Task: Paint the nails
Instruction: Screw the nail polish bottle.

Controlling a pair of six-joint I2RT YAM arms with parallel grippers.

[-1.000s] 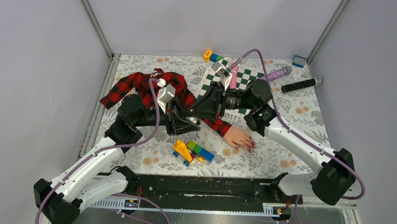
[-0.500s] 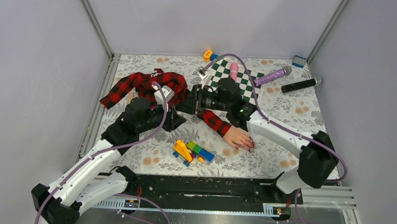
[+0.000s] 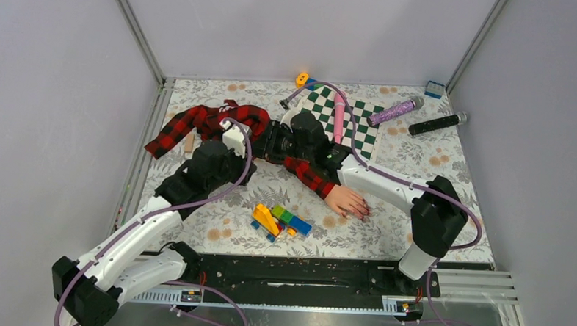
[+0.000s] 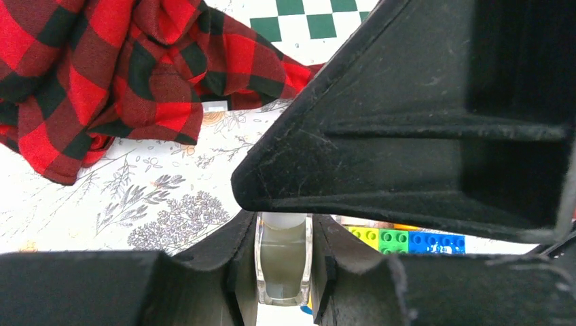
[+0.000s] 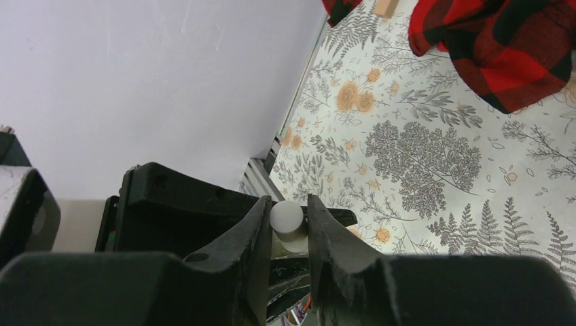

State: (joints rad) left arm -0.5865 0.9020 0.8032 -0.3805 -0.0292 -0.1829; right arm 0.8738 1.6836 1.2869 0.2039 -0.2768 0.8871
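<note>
Nails, small glossy dark-red tips [image 3: 362, 210] on the pale pink mannequin hand [image 3: 345, 201], lie well right of both grippers, toward the bases; left gripper [image 4: 283, 234] pinches a small clear glass bottle [image 4: 283, 275], right gripper [image 5: 289, 204] pinches its white round cap [image 5: 287, 217]; right arm [image 3: 387, 188] sits nearer

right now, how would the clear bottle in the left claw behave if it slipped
The small clear bottle looks like smooth glass: probably slippery, breakable if dropped. Its flat sides suggest it would not roll. The left claw pinches it; the right claw grips its white cap.
</note>
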